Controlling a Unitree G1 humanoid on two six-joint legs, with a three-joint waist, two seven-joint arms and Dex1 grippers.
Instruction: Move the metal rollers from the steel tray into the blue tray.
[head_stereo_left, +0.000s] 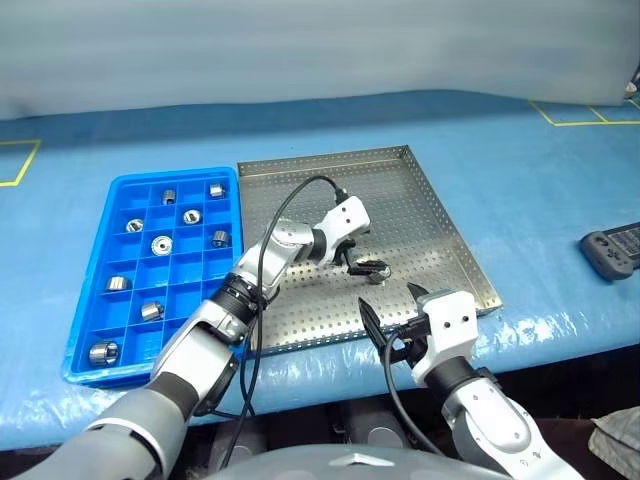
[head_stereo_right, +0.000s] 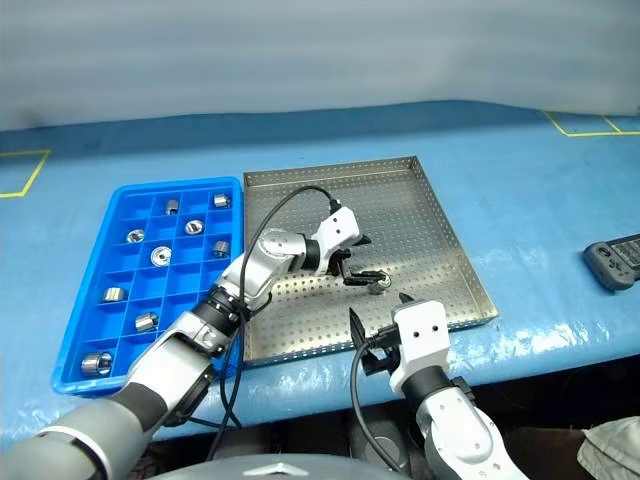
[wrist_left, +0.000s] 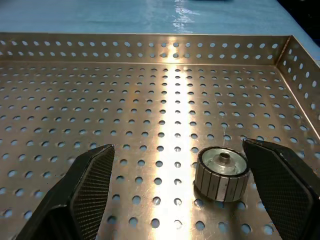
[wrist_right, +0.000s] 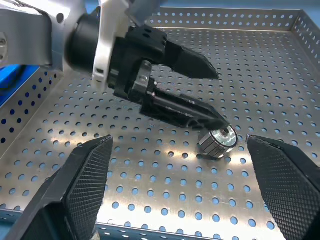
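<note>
Left claw (head_stereo_left: 362, 262) reaches across the steel tray (head_stereo_left: 440, 215) with its two black fingers spread apart, released and gripping nothing. Between those fingers, in the left wrist view, one metal roller (wrist_left: 221, 173) stands on the perforated floor, close to one finger (wrist_left: 285, 187) and well clear of the other; whether it touches the near finger cannot be told. From the head camera that same roller (head_stereo_left: 376, 272) sits in the tray's near right part, just beside the left claw's tips.

Going left to right over the worktop (head_stereo_left: 520, 160): the blue tray (head_stereo_left: 88, 300) lies at the left, its long side just beside the steel tray's left rim. Nine metal rollers rest in its square compartments, one per cell, among them one with a wide flat face (head_stereo_left: 161, 244) near the middle and one in the near left corner (head_stereo_left: 102, 352). Next comes the steel tray, carrying the single roller. Right claw (head_stereo_left: 392, 322) hovers at the steel tray's near edge, fingers wide apart and empty, pointing toward the roller. Far right, near the worktop's edge, lies a dark grey handheld controller (head_stereo_left: 612, 248).
</note>
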